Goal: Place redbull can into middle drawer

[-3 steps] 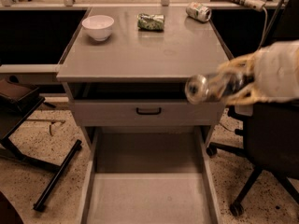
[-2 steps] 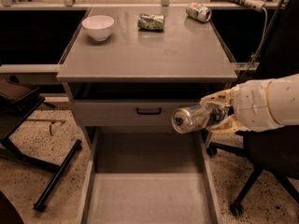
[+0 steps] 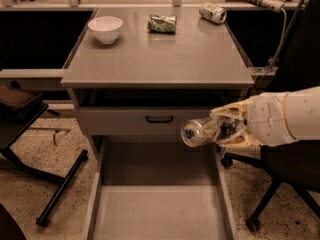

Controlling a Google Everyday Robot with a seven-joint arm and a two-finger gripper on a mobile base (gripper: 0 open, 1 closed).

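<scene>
The jaws of the gripper [image 3: 218,131] were clamped on the redbull can [image 3: 199,132], one above and one below it, with the arm reaching in from 3 o'clock. The can hung on its side at about 4 o'clock, its shiny round end turned toward 9 o'clock, in the air above the far right corner of the open middle drawer [image 3: 150,214] at 6 o'clock. On the table [image 3: 150,64] sat a white bowl [image 3: 105,29] at 11 o'clock, a green-patterned can [image 3: 162,23] at 12 and a white can [image 3: 212,12] at 1.
</scene>
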